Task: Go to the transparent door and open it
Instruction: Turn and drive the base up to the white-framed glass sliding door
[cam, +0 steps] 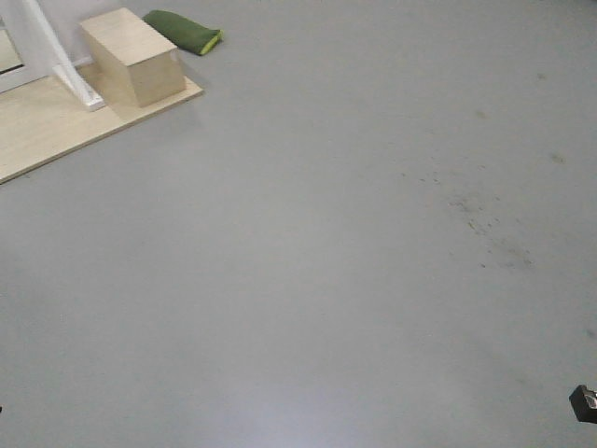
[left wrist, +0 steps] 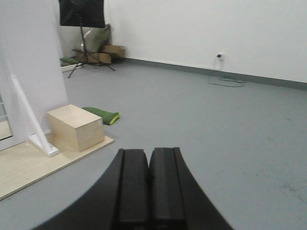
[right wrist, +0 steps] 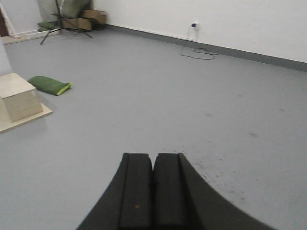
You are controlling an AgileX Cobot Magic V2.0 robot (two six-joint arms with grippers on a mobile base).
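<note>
Left end effector (left wrist: 149, 160): two black fingers pressed together, holding nothing. Right end effector (right wrist: 153, 163): the same, shut and empty. Both hang above bare grey floor (cam: 326, 280).

Ahead and to the left of them lies a low wooden platform (left wrist: 19, 167). On it stand a pale wooden box (left wrist: 76, 127) and a slanted white frame post (left wrist: 29, 120). A green bag (left wrist: 102, 115) lies on the floor just beyond the box.

The transparent door is not plainly in view. Only a sliver of white-framed glass (cam: 7, 47) shows at the far left, past the post, and no handle can be seen.

The step in hand looks like the approach. The base probably needs to swing left until the handle shows, keeping clear of the platform edge and box, and the fingers need parting before reaching.

Far ahead, a white wall (left wrist: 216, 33) has a grey skirting and a loose cable (left wrist: 225, 81). A tripod stand (left wrist: 81, 43) is in the far-left corner. Dark scuffs (cam: 485, 219) mark the floor to the right.
</note>
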